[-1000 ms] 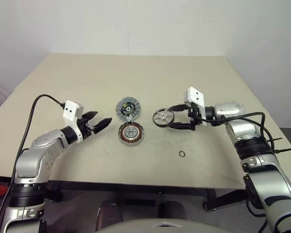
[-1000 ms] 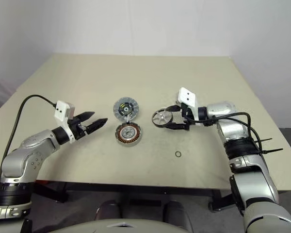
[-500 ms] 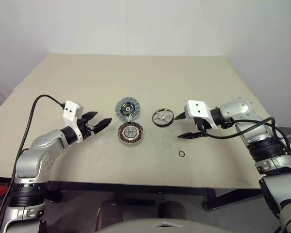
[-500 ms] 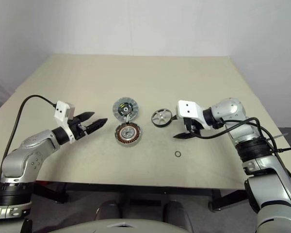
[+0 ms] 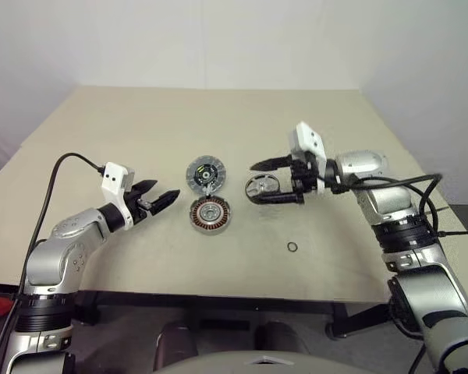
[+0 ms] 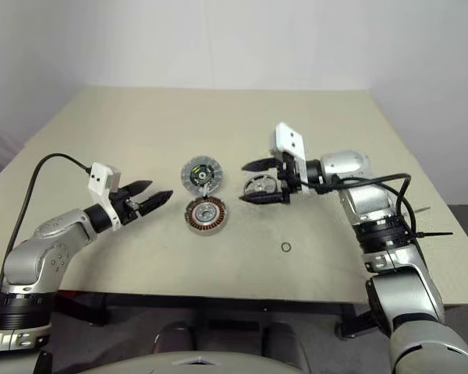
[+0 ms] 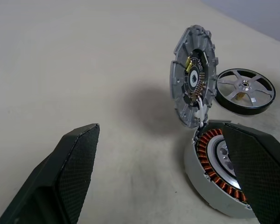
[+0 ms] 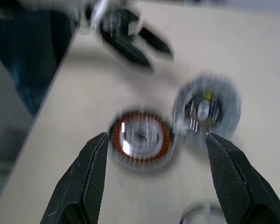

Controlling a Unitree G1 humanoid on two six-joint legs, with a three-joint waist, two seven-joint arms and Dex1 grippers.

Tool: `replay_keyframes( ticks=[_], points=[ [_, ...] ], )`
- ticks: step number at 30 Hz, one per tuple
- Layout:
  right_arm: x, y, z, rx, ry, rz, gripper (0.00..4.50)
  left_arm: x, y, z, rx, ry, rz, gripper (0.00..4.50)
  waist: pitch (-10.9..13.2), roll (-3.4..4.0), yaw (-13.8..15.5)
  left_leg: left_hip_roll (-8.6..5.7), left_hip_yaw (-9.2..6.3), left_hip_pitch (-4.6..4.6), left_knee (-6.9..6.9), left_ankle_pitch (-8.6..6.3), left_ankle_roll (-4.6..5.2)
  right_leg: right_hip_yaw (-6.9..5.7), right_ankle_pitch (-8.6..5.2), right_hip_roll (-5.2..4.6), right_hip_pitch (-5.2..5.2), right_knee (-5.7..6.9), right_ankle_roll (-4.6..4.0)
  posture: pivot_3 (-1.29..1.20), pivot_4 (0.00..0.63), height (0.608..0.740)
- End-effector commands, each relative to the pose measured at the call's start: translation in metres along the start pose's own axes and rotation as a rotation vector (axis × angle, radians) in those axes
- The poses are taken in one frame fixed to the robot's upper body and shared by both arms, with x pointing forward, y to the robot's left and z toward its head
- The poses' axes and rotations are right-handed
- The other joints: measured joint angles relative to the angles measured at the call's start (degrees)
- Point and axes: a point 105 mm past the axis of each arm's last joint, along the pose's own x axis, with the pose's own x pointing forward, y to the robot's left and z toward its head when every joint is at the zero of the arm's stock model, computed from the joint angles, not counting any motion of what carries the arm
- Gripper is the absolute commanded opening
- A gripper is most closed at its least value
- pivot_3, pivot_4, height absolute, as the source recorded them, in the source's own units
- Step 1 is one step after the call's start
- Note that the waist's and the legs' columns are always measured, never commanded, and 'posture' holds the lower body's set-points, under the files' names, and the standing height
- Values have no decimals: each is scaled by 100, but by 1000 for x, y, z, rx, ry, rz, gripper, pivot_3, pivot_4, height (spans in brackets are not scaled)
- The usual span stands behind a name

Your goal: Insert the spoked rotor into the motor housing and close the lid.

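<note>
So nothing much is done yet, judging by how the parts lie. The rotor (image 5: 262,188) is seen flat on the counter (image 5: 218,117), just to the right of the housing (image 5: 210,213), which sits open with its copper windings showing and nothing inside. The lid (image 5: 205,174) is found just behind the housing; from the left wrist view it looks propped up on edge, attached to the housing rim, though exactly how can't be told. The right claw (image 5: 270,181) is held spread wide above the rotor, one finger on the far side and one on the near side, with nothing gripped; whether the lower finger is touching the ring can't be told. The left claw (image 5: 157,195) is parked just left of the housing, fingers also wide apart and empty. A tiny O-ring (image 5: 293,248) is left lying nearer the front edge, well apart from the rest. Still to be done, by the look of it: the rotor grabbed, dropped into the housing, then the lid shut.
</note>
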Motion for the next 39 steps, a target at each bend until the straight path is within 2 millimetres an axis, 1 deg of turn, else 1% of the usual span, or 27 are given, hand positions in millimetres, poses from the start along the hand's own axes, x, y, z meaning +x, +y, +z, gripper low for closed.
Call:
replay_keyframes(
  ticks=[1,3,5,6,9,11,14,17,19,20,23,25,27,31,34,37,39],
  points=[
    [11,-5,23,81,-119,-31,3713,1,-3,13,38,-36,-17,4446,0,-1,-3,0,0,0,-1,0,-1,0,0,0,0,0,0,0,0,740],
    [17,-4,27,149,-152,-29,3713,1,-3,14,40,-37,-16,4446,1,0,-3,-1,-1,0,-3,4,-7,0,0,0,0,0,0,0,0,740],
    [15,5,22,129,-117,8,3713,1,-3,14,41,-37,-15,4446,4,1,22,-2,-3,-3,-4,8,-15,0,0,-2,0,-1,0,0,0,740],
    [11,11,17,94,-76,32,3713,0,-2,14,42,-36,-13,4446,4,0,45,-4,-4,-3,-6,9,-16,0,0,-4,0,-4,0,0,0,740],
    [-12,33,-14,-96,154,133,3713,-2,-1,12,40,-31,-6,4446,3,-1,156,-7,-6,-2,-11,9,-16,0,-3,-10,12,-22,6,0,0,740],
    [-24,38,-23,-144,233,167,3713,-2,-1,11,38,-30,-5,4446,6,-2,159,-16,-7,-3,-15,8,-15,-4,-7,-23,20,-30,12,0,0,740],
    [-34,49,-25,-95,232,225,3713,-1,-2,9,36,-28,-5,4446,6,-3,102,-27,-7,1,-17,7,-13,1,-7,-28,18,-26,13,0,0,740],
    [-43,63,-34,-58,231,283,3713,0,-2,9,35,-26,-6,4446,5,-4,110,-30,-9,7,-21,1,-1,2,-8,-27,18,-16,14,0,0,740],
    [-45,67,-39,-23,225,283,3713,-1,-2,9,36,-23,-6,4446,5,-4,125,-30,-14,7,-20,6,7,2,-8,-28,19,-15,14,0,0,740],
    [-45,69,-45,14,220,279,3713,-1,-2,9,36,-21,-6,4446,5,-4,127,-34,-15,6,-20,8,9,2,-8,-31,19,-14,14,0,0,740],
    [-45,73,-62,110,220,260,3713,-1,-1,9,38,-18,-7,4446,5,-4,126,-44,-15,6,-20,10,13,2,-8,-39,19,-11,14,0,0,740],
    [-47,72,-81,186,243,222,3713,0,-1,10,41,-17,-8,4446,4,-6,125,-47,-15,6,-20,11,15,2,-8,-41,20,-11,14,0,0,740],
    [-48,70,-93,225,258,199,3713,0,-1,10,44,-15,-9,4446,4,-7,123,-46,-16,6,-19,11,16,2,-8,-42,21,-11,14,0,0,740],
    [-47,63,-100,255,240,153,3713,0,-1,10,48,-10,-11,4446,4,-6,115,-46,-17,4,-20,11,16,1,-8,-41,20,-11,14,0,0,740],
    [-47,61,-101,252,218,144,3713,0,-1,10,51,-9,-12,4446,4,-6,122,-46,-18,2,-20,11,16,0,-8,-42,19,-12,14,0,0,740],
    [-49,59,-100,185,208,144,3713,0,0,11,55,-7,-11,4446,4,-7,123,-47,-18,2,-20,11,17,0,-8,-43,20,-12,14,0,0,740],
    [-49,56,-95,131,182,138,3713,0,0,11,57,-6,-10,4446,4,-7,123,-47,-18,2,-20,11,17,0,-8,-43,20,-12,14,0,0,740]
  ],
)
